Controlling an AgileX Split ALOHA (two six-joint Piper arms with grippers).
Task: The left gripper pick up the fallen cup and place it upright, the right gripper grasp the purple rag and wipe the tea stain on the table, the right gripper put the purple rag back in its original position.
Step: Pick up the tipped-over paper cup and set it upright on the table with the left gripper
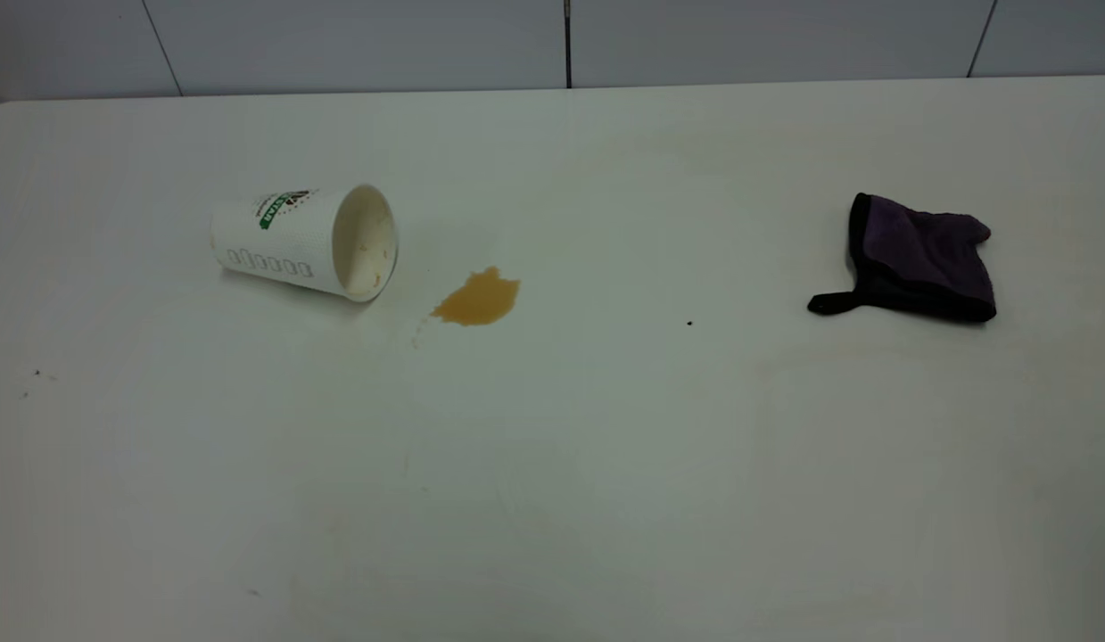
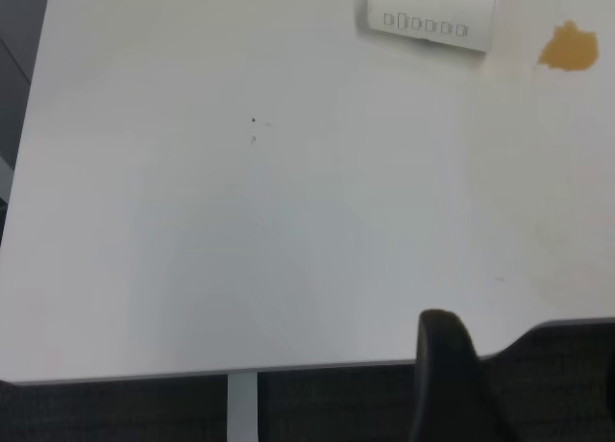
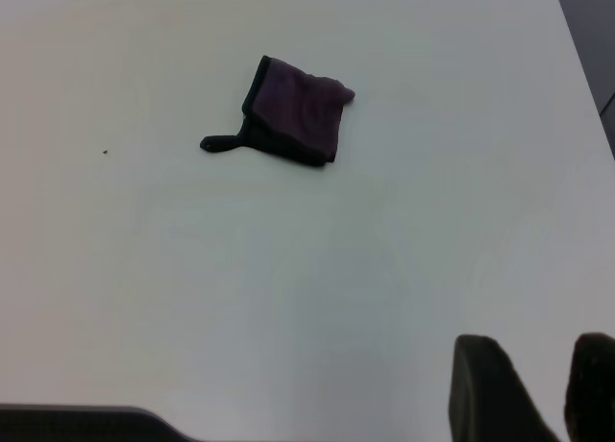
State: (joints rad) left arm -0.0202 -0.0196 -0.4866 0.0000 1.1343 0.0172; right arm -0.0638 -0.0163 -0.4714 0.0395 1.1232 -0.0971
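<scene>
1 cup (image 1: 289, 241), 1 purple rag (image 1: 918, 259), 1 tea stain (image 1: 479, 299).

White green-logoed cup (image 1: 293, 241), amber tea stain (image 1: 479, 299), black-edged purple rag (image 1: 918, 259).

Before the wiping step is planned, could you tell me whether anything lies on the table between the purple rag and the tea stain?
Nothing that would block the way: between the small dark purple cloth rag and the amber-brown tea stain the white tabletop shows only a tiny black speck. The fallen white paper cup lies on the stain's far side.
</scene>
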